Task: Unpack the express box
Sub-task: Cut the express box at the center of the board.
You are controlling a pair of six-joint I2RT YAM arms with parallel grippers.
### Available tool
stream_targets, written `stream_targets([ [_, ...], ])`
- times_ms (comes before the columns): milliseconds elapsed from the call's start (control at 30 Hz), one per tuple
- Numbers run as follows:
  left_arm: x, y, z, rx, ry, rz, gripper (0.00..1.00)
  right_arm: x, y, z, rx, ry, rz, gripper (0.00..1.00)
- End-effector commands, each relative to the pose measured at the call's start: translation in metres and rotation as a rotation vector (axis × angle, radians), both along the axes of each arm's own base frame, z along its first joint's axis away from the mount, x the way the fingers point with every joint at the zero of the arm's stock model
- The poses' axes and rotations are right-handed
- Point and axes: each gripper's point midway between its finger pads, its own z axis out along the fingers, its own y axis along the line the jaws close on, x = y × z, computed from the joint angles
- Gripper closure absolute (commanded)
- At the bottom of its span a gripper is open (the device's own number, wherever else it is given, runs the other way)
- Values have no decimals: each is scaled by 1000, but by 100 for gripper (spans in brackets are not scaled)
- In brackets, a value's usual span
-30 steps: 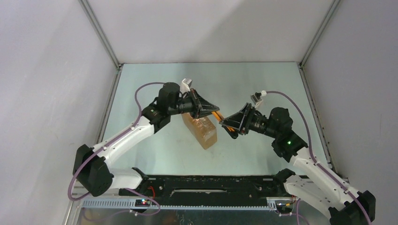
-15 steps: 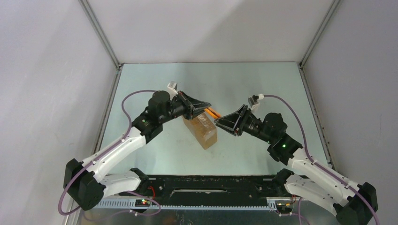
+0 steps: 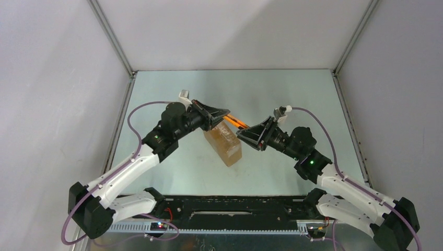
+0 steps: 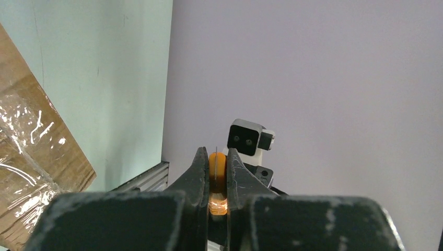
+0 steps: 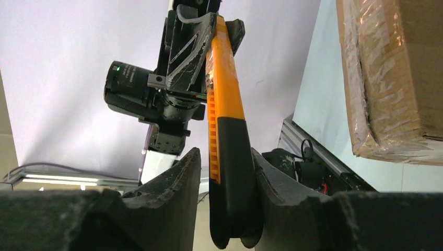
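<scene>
The express box [image 3: 225, 144], brown cardboard under shiny clear tape, lies on the pale green table between the two arms. It also shows at the left of the left wrist view, express box [image 4: 31, 157], and at the upper right of the right wrist view, express box [image 5: 397, 78]. Above its far end hangs an orange-and-black utility knife [image 3: 236, 122]. My left gripper [image 3: 225, 112] is shut on the knife's orange end [image 4: 218, 172]. My right gripper [image 5: 222, 154] straddles the knife's black end [image 5: 232, 172]: the right finger touches it and a thin gap remains at the left finger.
Aluminium rails [image 3: 121, 120] border the table at left and right, with white walls close behind them. The arms' black base bar [image 3: 235, 201] runs along the near edge. The right wrist's camera block [image 4: 245, 137] faces the left gripper at short range.
The right gripper moved left onto the knife's black end and its jaws narrowed around it. The left arm drew back and left slightly, still holding the knife. The box stayed put.
</scene>
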Motion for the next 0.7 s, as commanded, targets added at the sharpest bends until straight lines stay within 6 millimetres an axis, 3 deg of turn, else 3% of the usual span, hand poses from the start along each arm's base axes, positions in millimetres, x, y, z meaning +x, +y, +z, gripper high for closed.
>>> stream_targets([
  [0, 5, 9, -14, 73, -13, 66, 100, 1, -1, 43, 129, -83, -19, 61],
  [667, -7, 4, -23, 119, -58, 52, 100, 15, -10, 75, 197, -103, -78, 60],
])
